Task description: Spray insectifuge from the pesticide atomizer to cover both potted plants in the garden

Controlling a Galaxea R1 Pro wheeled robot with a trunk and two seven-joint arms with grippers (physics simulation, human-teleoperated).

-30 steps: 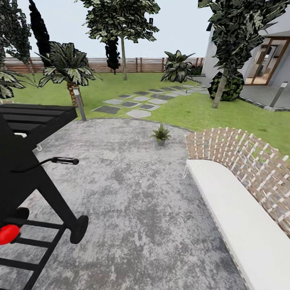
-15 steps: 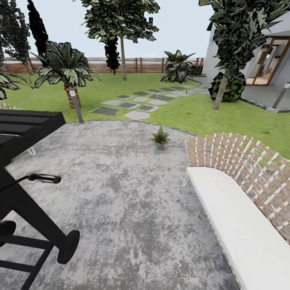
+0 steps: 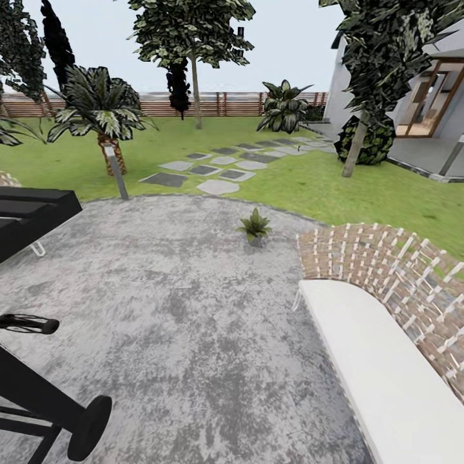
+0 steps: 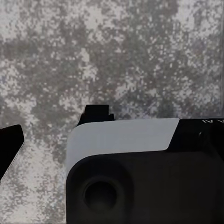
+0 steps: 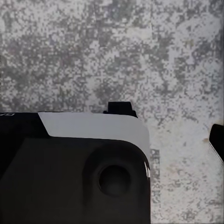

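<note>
Since the earlier head pictures the whole view has shifted, so the camera is judged to have moved and not the garden things: the black metal grill [image 3: 29, 219] is now cut off further at the left edge, and its black wheel [image 3: 89, 419] is seen at the lower left. The small potted plant with pointed speckled green leaves in a grey pot [image 3: 255, 228] is found slightly lower, just above the middle of the frame.

That plant is stood on the far rim of the round grey mottled stone patio [image 3: 193, 309], close to the green lawn [image 3: 309, 180], probably as an edging ornament. The curved wicker seat with a white cushion [image 3: 380, 335] is placed along the right side, following the patio's curve. A grey bollard lamp [image 3: 114, 169] is seen at the upper left, beside a short palm [image 3: 100, 109]; the brown slatted fence [image 3: 212, 103] is laid across the background.

The dark green pesticide atomizer is not made out in these pictures, so it is judged not yet picked up.

In both wrist views, dark and pale housing is seen above mottled stone, so the arms are presumably held pointing down for travel. Whether the grippers are spread or closed cannot be told.
</note>
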